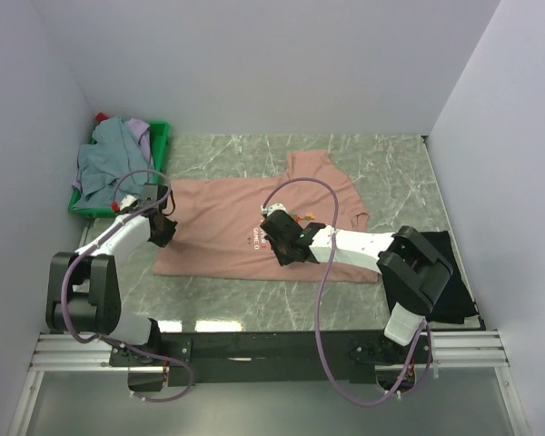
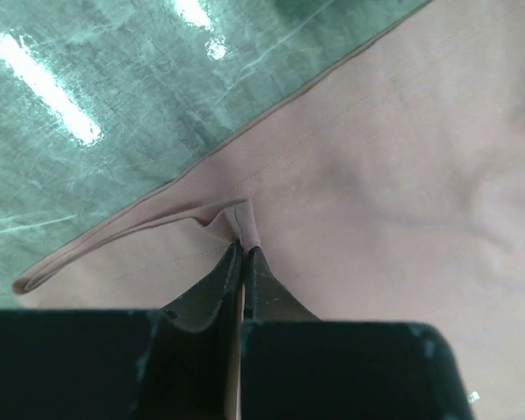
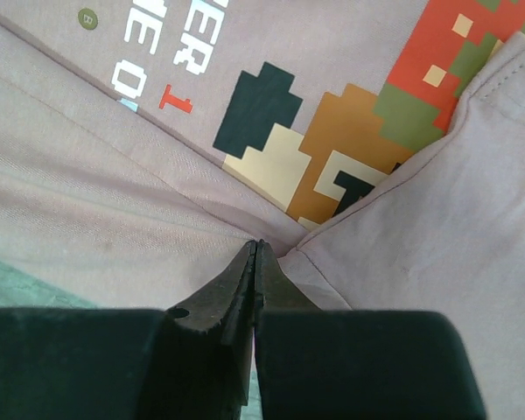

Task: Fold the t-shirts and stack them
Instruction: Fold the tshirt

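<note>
While the salmon-pink t-shirt (image 1: 220,238) lies spread at the centre of the bench (image 1: 391,173), the left hand (image 1: 163,225) is clamped tight on its 9 o'clock edge. The right hand (image 1: 282,247) pinches a folded-over flap beside the pixel print (image 3: 332,131). A black t-shirt (image 1: 447,272) lies at 4 o'clock. A grey-blue t-shirt (image 1: 104,165) and a lavender t-shirt (image 1: 142,133) sit in the green crate (image 1: 161,138) at 10 o'clock.

Chest print (image 3: 332,149), salmon-pink t-shirt (image 3: 96,166): white "ER", red "1", white "E 0"
Remaining letters: cut off at the frame edge
</note>
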You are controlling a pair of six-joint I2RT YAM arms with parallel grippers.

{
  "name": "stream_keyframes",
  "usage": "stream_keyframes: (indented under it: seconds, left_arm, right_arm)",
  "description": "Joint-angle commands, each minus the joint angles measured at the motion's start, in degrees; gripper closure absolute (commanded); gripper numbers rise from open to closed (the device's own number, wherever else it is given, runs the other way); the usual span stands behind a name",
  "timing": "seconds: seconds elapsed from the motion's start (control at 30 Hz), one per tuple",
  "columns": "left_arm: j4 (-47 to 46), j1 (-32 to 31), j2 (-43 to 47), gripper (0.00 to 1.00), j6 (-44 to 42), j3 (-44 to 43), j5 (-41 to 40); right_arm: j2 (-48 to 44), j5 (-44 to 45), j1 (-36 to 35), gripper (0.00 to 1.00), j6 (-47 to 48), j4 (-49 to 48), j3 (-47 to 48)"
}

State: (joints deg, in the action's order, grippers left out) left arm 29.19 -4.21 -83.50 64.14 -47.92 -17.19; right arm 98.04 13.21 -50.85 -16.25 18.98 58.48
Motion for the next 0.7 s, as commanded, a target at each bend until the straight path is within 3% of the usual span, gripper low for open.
stream_keyframes:
  seconds: [0.0,0.67]
  left_arm:
    - [1.13,-0.19,3.08,0.99,-0.16,-1.74,-0.12]
    - [0.87,3.06,5.63,0.99,-0.95,-0.42,0.05]
  right_arm:
    - [-3.03,2.52,0.31,0.96,-1.24,-1.84,-0.64]
    - [-4.0,4.98,0.4,0.97,-3.0,-2.72,-0.12]
